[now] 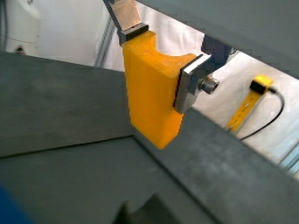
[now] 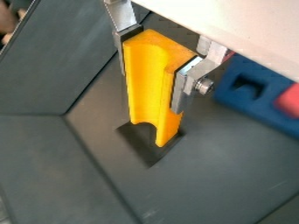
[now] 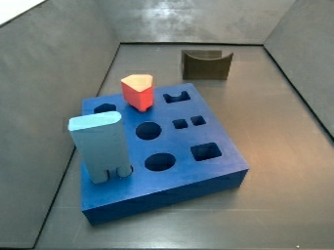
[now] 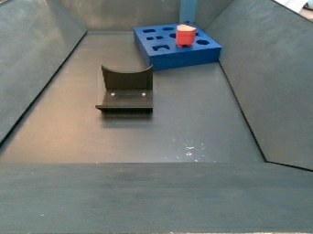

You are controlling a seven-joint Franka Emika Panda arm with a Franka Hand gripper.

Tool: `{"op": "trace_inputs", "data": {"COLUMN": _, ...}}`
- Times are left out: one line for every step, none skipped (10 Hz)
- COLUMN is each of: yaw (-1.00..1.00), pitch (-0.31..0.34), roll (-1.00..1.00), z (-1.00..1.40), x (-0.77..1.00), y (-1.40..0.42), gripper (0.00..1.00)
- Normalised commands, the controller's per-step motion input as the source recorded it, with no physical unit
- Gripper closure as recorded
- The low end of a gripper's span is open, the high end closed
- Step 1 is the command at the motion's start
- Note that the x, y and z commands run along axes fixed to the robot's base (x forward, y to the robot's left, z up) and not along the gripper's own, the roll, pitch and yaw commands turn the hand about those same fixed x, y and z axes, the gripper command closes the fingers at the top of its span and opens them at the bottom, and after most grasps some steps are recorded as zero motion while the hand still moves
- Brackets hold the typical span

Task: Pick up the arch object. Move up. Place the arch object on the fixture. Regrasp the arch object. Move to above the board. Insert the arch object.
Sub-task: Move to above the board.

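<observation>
In both wrist views the gripper (image 1: 163, 59) (image 2: 158, 61) is shut on the arch object (image 1: 152, 101) (image 2: 146, 92), a yellow-orange block hanging lengthwise from the silver fingers, its notched end up between them. It is held well above the dark floor. A corner of the blue board (image 2: 251, 83) shows beside it in a wrist view. Both side views show the board (image 3: 170, 156) (image 4: 166, 50) and the dark fixture (image 3: 206, 63) (image 4: 124, 90) standing apart on the floor. The gripper and the arch object do not show in either side view.
A red-topped peg (image 3: 139, 93) (image 4: 185, 35) and a tall light-blue block (image 3: 102, 146) stand in the board. Sloped grey walls (image 4: 37, 82) surround the floor. Outside the wall lies a yellow tool with a black cable (image 1: 260, 87).
</observation>
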Motion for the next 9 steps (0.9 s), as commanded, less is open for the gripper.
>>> {"op": "trace_inputs", "data": {"yaw": -0.2, "pitch": -0.102, "roll": -1.0, "z": 0.31, "x": -0.56, "y": -1.0, "gripper": 1.0}}
{"op": "trace_inputs", "data": {"yaw": -0.2, "pitch": -0.095, "roll": -1.0, "z": 0.32, "x": -0.58, "y": -1.0, "gripper": 1.0}}
{"op": "trace_inputs", "data": {"yaw": -0.2, "pitch": -0.089, "roll": -1.0, "z": 0.32, "x": -0.6, "y": -1.0, "gripper": 1.0}}
{"op": "trace_inputs", "data": {"yaw": -0.2, "pitch": -0.079, "roll": -1.0, "z": 0.3, "x": -0.6, "y": -0.95, "gripper": 1.0}}
{"op": "trace_inputs", "data": {"yaw": -0.2, "pitch": -0.075, "roll": -1.0, "z": 0.21, "x": -0.44, "y": -0.66, "gripper": 1.0}}
{"op": "trace_inputs", "data": {"yaw": -0.2, "pitch": -0.075, "roll": -1.0, "z": 0.15, "x": -0.33, "y": -0.46, "gripper": 1.0}}
{"op": "trace_inputs", "data": {"yaw": -0.13, "pitch": -0.04, "roll": -0.77, "z": 0.05, "x": -0.15, "y": -0.16, "gripper": 1.0}}
{"op": "trace_inputs", "data": {"yaw": -0.11, "pitch": -0.032, "roll": -0.63, "z": 0.04, "x": -0.11, "y": -0.11, "gripper": 1.0}}
{"op": "trace_inputs", "data": {"yaw": -0.05, "pitch": -0.023, "roll": -0.39, "z": 0.02, "x": -0.07, "y": -0.05, "gripper": 1.0}}
